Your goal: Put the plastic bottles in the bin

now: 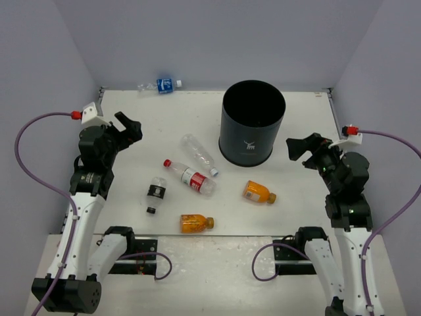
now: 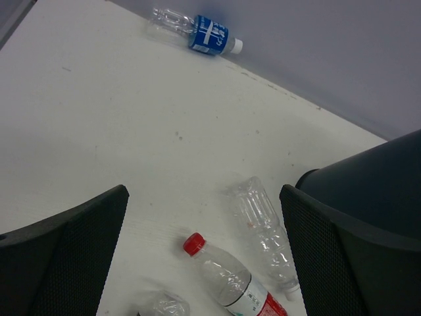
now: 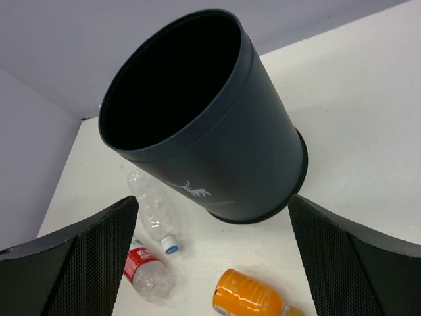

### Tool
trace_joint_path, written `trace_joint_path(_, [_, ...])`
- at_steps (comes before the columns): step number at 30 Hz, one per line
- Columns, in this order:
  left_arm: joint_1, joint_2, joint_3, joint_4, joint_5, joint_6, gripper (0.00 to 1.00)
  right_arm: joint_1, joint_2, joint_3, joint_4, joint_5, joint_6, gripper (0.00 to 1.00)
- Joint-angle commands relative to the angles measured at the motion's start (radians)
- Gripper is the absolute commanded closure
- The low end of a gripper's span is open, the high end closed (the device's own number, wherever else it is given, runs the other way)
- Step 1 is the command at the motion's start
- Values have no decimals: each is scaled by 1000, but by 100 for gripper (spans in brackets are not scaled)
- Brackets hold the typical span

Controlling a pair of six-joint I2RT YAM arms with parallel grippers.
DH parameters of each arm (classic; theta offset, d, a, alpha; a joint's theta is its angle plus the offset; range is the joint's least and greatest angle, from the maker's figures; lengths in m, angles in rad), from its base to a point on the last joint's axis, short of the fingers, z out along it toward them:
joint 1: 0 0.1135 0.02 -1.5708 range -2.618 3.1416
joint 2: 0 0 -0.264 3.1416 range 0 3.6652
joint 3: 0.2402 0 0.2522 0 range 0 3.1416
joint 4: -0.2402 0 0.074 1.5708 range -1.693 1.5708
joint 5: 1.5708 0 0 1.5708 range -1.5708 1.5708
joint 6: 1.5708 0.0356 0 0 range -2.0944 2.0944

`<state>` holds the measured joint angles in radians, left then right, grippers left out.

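The black bin (image 1: 252, 122) with a white deer logo stands upright at the back middle; it also shows in the right wrist view (image 3: 197, 118). Six bottles lie on the table: a blue-labelled one (image 1: 163, 85) at the back wall, a clear unlabelled one (image 1: 198, 154), a red-capped red-labelled one (image 1: 189, 176), a black-labelled one (image 1: 155, 194), and two orange ones (image 1: 257, 192) (image 1: 196, 223). My left gripper (image 1: 129, 127) is open and empty, raised left of the bottles. My right gripper (image 1: 300, 149) is open and empty, right of the bin.
Grey walls close the table at the back and both sides. The table's front edge runs just below the nearer orange bottle. Purple cables loop from both arms.
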<state>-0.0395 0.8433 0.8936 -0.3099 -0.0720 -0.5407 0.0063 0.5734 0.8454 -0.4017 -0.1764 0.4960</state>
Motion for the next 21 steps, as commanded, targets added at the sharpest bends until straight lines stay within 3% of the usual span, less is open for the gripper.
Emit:
trace_joint_path(1, [3,-4,-5,5,-13,-18,0,-2,25,1,-103,4,54,1])
trace_joint_path(6, [4,-22,-25,3,-5,-16,0,-2,132,11,-302,-72,148,1])
trace_joint_path(10, [4,-31,-70,35,-11,-20,0,-2,160,-41,-359,-130,182,1])
trace_joint_path(15, [4,-2,-62,22,-4,-18,0,-2,139,-142,-288,-128,292,1])
trace_joint_path(17, [3,-1,-70,29,-11,-19,0,-2,124,-200,-173,-157,311,1])
trace_joint_path(21, [4,8,-64,34,-2,-18,0,36,139,-218,-103,-119,119,1])
